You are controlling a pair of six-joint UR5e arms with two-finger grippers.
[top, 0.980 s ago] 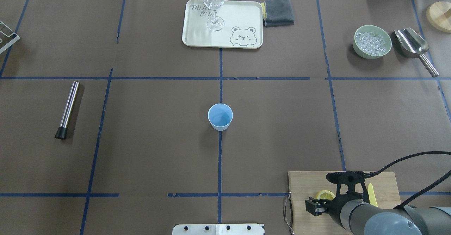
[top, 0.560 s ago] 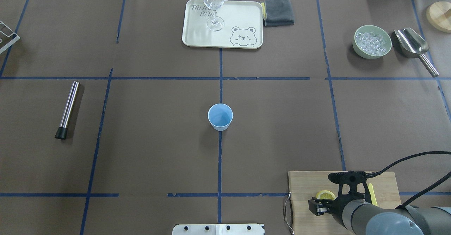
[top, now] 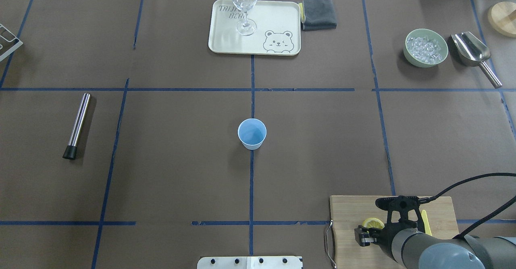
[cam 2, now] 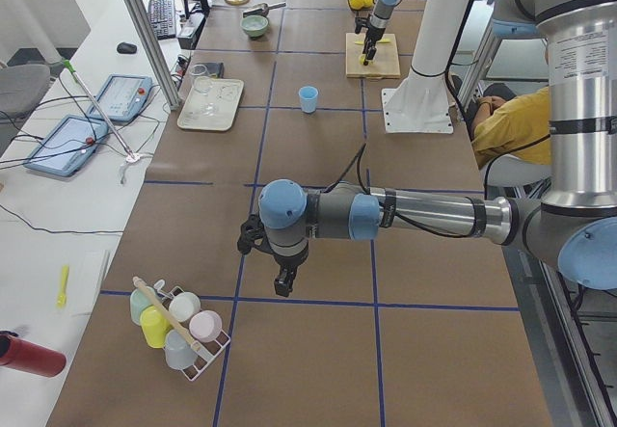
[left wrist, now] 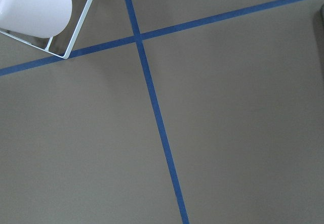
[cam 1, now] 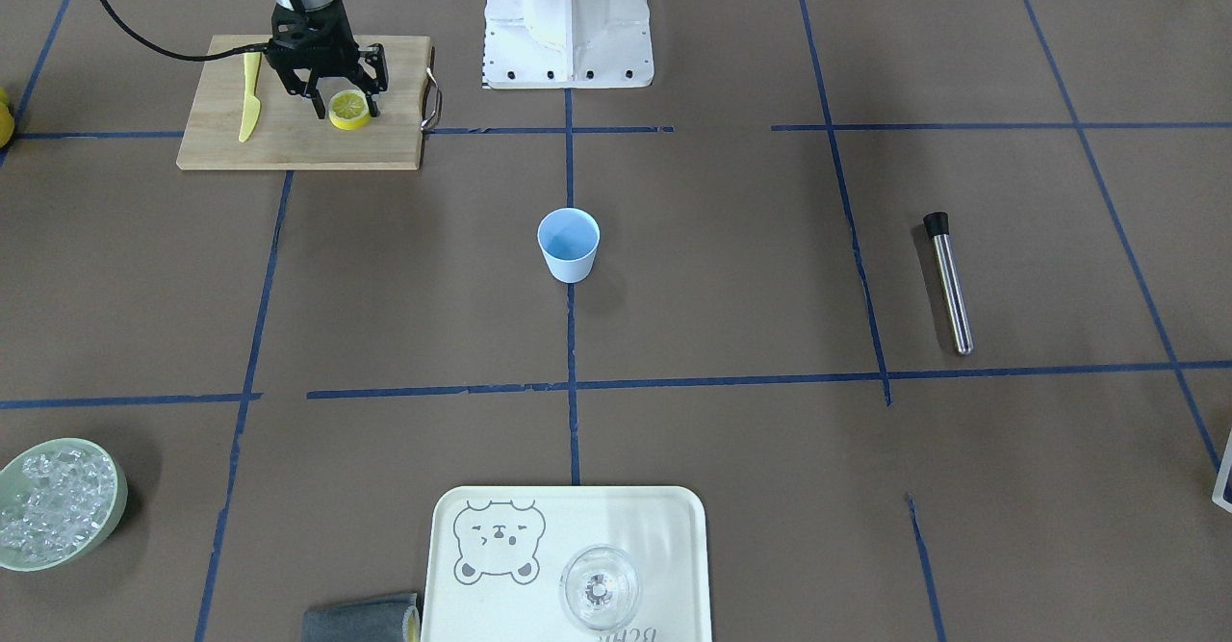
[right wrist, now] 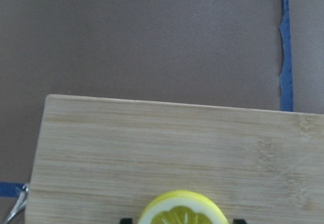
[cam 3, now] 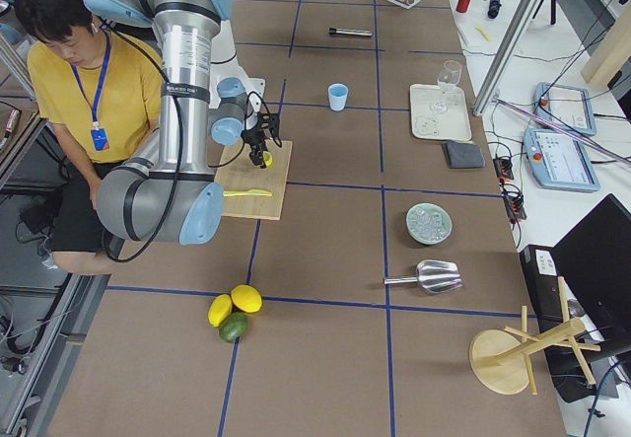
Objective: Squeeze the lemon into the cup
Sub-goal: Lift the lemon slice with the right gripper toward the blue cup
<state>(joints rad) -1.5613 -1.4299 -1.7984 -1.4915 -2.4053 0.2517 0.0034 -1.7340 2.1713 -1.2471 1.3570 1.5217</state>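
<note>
Table: We found the brown-papered table ruled off in blue tape, with both arms of the robot over it.
Left gripper: The left gripper hung over the table's left end, near a wire rack of small cups. Only the side camera caught it, its jaws spread wide. Its own wrist camera showed paper, tape and one corner of the rack.
Cutting board: The wooden cutting board lay flat on the robot's right, close to its base, its metal handle turned toward the table's middle.
Right gripper: The right gripper pointed straight down at the board, jaws spread a little wider than the lemon, one on each side of the rind. In the wrist view we saw black fingertips close at either flank; we could not tell whether they touched.
Cup: The light blue cup stood upright at the table's centre on a tape line, mouth up, well apart from the board.
Toy knife: The yellow toy knife lay flat on the board, on the gripper's side away from the handle.
Lemon: The lemon sat on the board, cut face up, between the jaws.
</note>
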